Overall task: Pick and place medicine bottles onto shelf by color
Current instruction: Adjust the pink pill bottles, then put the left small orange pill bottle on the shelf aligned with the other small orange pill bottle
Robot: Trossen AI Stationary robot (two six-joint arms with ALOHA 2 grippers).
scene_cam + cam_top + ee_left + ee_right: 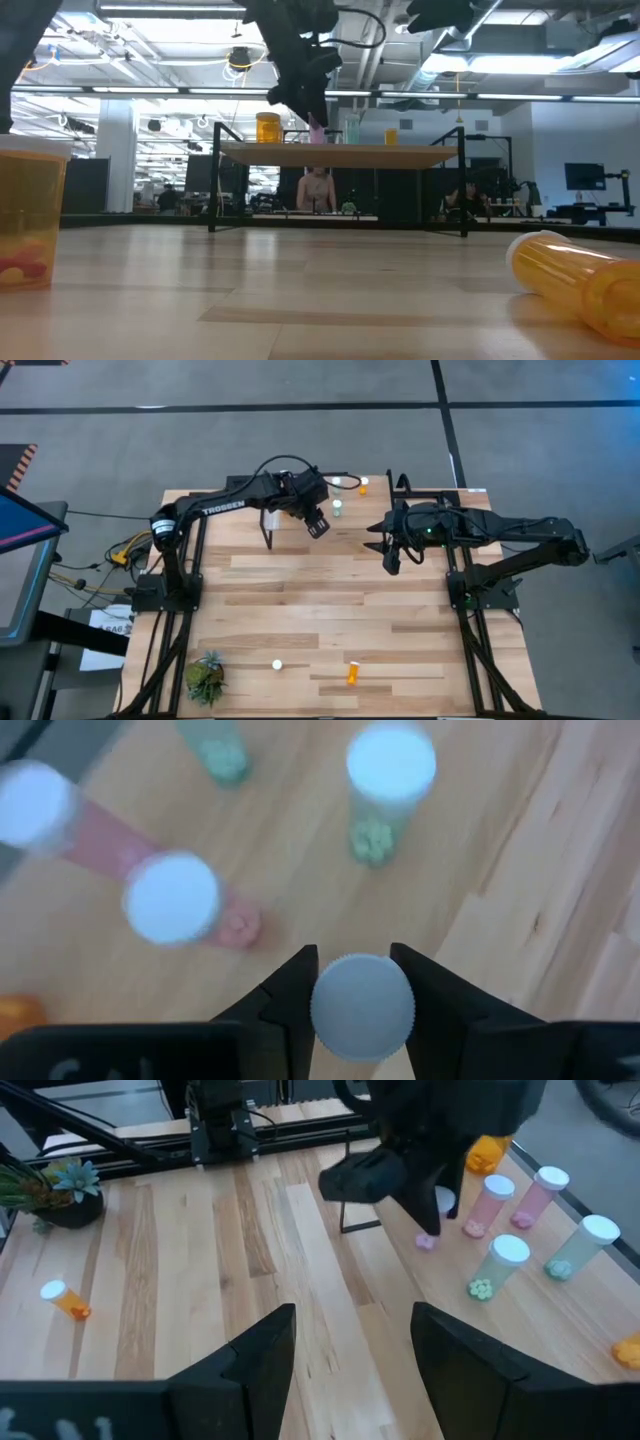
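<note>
in the high view the left gripper [318,523] hangs over the shelf [400,510], just above the middle of the frame and a little left. its jaws are closed on the white cap of a held bottle [362,1007], which fills the gap between the fingers [288,995] at the bottom centre of the left wrist view; the body colour of this bottle cannot be told there. below it on the light wood stand two pink bottles [190,905] at the left of that frame and two pale green bottles [385,790] toward the top.

the right gripper [391,563] waits right of centre in the high view, over the bare tabletop [330,610], its jaws open and holding nothing, as the right wrist view shows.

in the right wrist view the shelf bottles stand at the upper right, with a large orange bottle [487,1152] behind them.

near the bottom edge of the high view an orange bottle [353,674] lies on its side, a white-capped bottle [277,665] stands left of it, and a potted plant [205,678] sits at the lower left.
</note>
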